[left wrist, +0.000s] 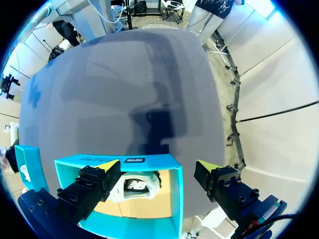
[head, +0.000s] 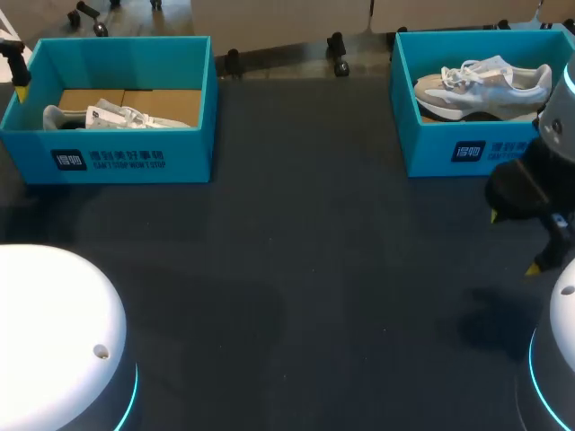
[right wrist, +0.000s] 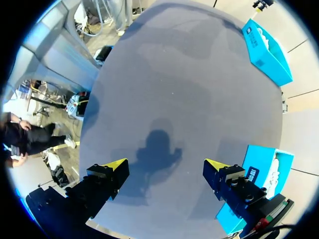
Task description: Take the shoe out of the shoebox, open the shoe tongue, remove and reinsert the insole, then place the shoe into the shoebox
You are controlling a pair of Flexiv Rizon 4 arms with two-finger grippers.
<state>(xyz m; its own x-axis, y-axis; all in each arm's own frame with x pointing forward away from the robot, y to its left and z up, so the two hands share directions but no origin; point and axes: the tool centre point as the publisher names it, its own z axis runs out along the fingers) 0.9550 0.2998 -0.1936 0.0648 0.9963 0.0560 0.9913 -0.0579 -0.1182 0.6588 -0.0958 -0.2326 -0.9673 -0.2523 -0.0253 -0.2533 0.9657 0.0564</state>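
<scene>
Two teal shoeboxes stand at the table's far side. The left shoebox [head: 108, 153] holds a white shoe [head: 117, 117] on brown card. The right shoebox [head: 467, 148] holds a white and grey shoe [head: 485, 83]. My left gripper [head: 18, 85] hangs open at the left box's far left corner; in its wrist view the left gripper [left wrist: 158, 166] is above the box wall [left wrist: 119, 162], with the shoe [left wrist: 137, 186] below it. My right gripper [head: 515, 242] stands open over bare table in front of the right box. The right gripper [right wrist: 166, 163] holds nothing.
The dark table [head: 296, 269] stretches bare between and in front of the boxes. In the right wrist view the right box [right wrist: 259, 174] lies beside one finger and the left box [right wrist: 266, 52] lies far across the table. My arms' white bases [head: 54, 341] stand at the near corners.
</scene>
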